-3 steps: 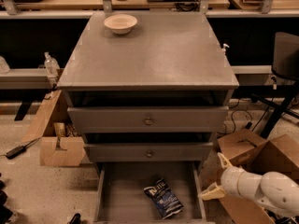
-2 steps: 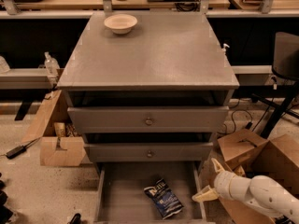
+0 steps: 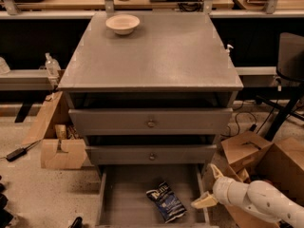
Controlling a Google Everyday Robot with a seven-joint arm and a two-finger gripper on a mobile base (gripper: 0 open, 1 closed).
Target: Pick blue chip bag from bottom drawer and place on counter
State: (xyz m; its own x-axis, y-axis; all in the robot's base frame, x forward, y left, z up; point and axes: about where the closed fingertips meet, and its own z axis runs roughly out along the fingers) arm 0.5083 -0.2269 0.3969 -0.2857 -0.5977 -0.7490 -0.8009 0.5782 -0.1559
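The blue chip bag point(image 3: 165, 204) lies flat on the floor of the open bottom drawer point(image 3: 126, 194), right of its middle. The gripper point(image 3: 209, 187) is on a white arm reaching in from the lower right. It hangs just outside the drawer's right wall, right of the bag and apart from it. Its two tan fingers point(image 3: 204, 203) are spread open and hold nothing. The grey counter point(image 3: 156, 61) is the top of the cabinet, above two closed knobbed drawers.
A pale bowl point(image 3: 122, 23) stands at the counter's back left. Cardboard boxes point(image 3: 266, 160) sit on the floor right of the cabinet, close behind the arm. Another box point(image 3: 59, 146) stands at the left. Wooden benches run along the back.
The arm has lowered the gripper a little beside the drawer's right wall. The bag has not moved.
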